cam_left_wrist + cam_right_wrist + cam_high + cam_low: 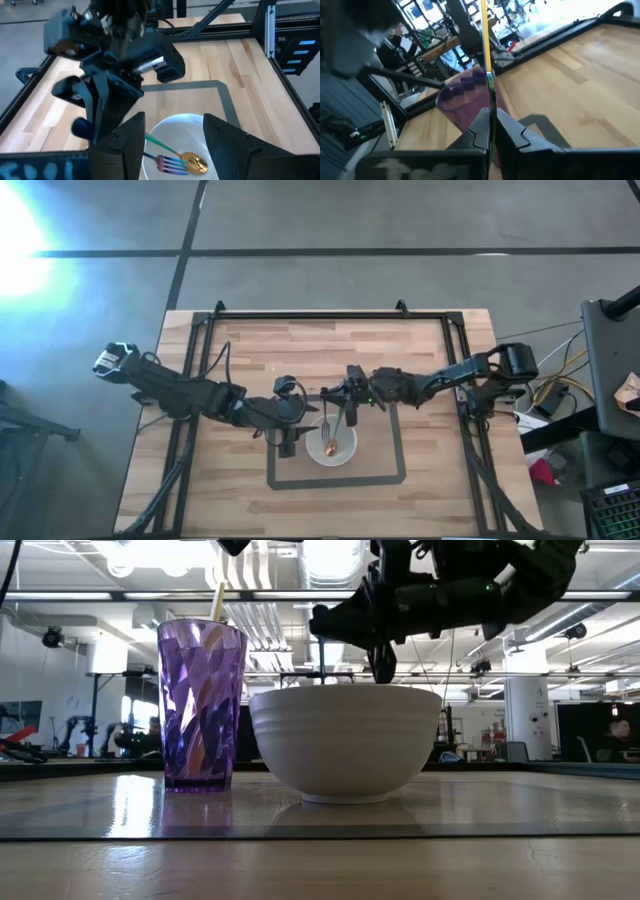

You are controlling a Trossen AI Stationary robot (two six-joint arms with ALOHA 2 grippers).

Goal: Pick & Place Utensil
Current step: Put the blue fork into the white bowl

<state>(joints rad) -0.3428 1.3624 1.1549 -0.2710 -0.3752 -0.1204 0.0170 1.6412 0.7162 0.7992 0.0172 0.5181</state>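
right tool [352, 418] pinched on fork handle, above white bowl [331, 452] | spoon slants, gold head low in bowl beside fork [165, 161] | left tool [288, 448] fingers spread, empty, just beside bowl | purple cup [201, 705] near bowl on bench [430, 350]

1 white bowl [331, 448]; 1 purple cup [200, 705]; 2 utensils in the bowl: 1 fork [167, 162], 1 gold spoon [194, 161]; 1 utensil [485, 45] in right hand [491, 131]

No readable text or labels
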